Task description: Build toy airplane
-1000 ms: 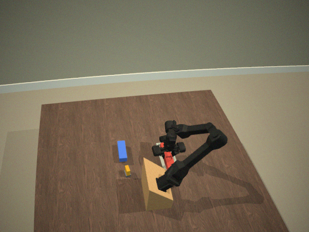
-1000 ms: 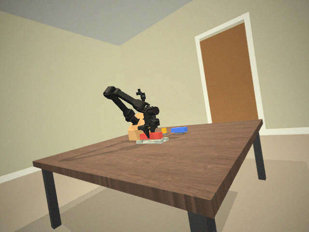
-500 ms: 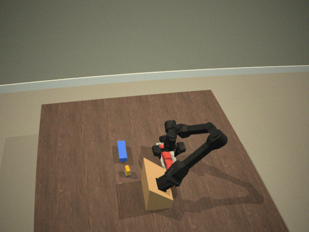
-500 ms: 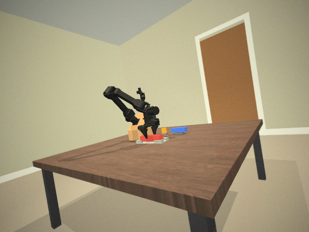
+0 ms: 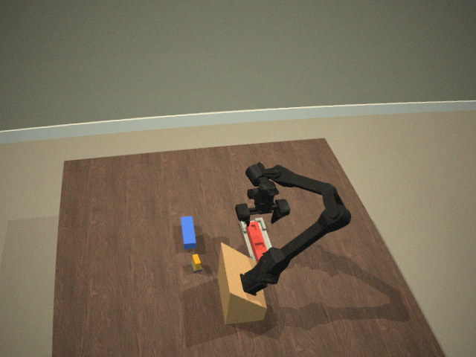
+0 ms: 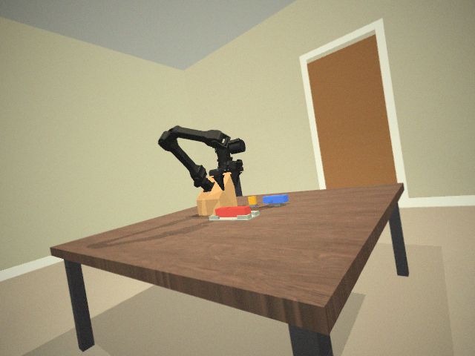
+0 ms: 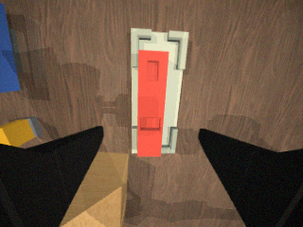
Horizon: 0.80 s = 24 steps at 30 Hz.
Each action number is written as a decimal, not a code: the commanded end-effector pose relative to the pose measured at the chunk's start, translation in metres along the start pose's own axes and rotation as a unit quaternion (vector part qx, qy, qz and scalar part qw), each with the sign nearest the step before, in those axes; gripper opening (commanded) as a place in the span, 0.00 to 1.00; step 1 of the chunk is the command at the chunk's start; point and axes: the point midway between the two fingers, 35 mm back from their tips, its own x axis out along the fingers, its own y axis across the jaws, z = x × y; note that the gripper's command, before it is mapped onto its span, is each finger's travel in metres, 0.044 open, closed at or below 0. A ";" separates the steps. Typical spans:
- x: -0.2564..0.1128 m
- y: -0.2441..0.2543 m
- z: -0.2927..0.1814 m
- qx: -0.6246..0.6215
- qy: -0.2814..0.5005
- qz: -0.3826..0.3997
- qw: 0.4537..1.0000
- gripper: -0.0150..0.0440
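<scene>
Gripper [image 5: 259, 222] [image 6: 230, 188] [image 7: 151, 131] open, above red fuselage [image 5: 255, 238] [image 6: 232, 211] [image 7: 151, 99] – wing [image 5: 187, 231] [image 6: 275, 199] [image 7: 7, 57] & fin [image 5: 196, 262] [image 6: 251, 200] [image 7: 16, 131] on tbl [image 5: 126, 230] [image 6: 237, 253] [image 7: 237, 85]

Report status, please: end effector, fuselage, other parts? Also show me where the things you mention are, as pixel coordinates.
End effector [image 5: 260, 222] [image 6: 229, 188] [image 7: 151, 131] open, above jig [image 5: 265, 235] [image 6: 230, 219] [image 7: 174, 95]. Fuselage [image 5: 255, 236] [image 6: 232, 211] [image 7: 152, 99] on jig, off-centre. Wing [image 5: 187, 231] [image 6: 274, 199] [image 7: 7, 57], fin [image 5: 196, 261] [image 6: 251, 199] [image 7: 15, 131] unfitted. Nothing between fingers.

- The fuselage [image 5: 255, 235] [image 6: 232, 211] [image 7: 151, 99] lies in the jig [image 5: 268, 237] [image 6: 230, 219] [image 7: 172, 95] on the worktop [image 5: 126, 199] [image 6: 237, 253] [image 7: 232, 61].
- The wing [image 5: 187, 232] [image 6: 275, 199] [image 7: 7, 57] rests left of the jig in the top view.
- The tail fin [image 5: 196, 262] [image 6: 251, 200] [image 7: 18, 131] sits near the wing, between it and the block [image 5: 227, 288] [image 6: 208, 205] [image 7: 106, 180] bearing the arm [image 5: 303, 238] [image 6: 184, 159].
</scene>
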 end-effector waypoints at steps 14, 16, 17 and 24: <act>-0.008 0.124 0.074 0.023 -0.001 0.013 1.000 1.00; -0.007 0.153 0.081 0.023 0.000 0.013 1.000 1.00; -0.006 0.168 0.083 0.024 0.000 0.013 1.000 1.00; 0.007 0.251 0.084 0.026 0.000 0.007 1.000 1.00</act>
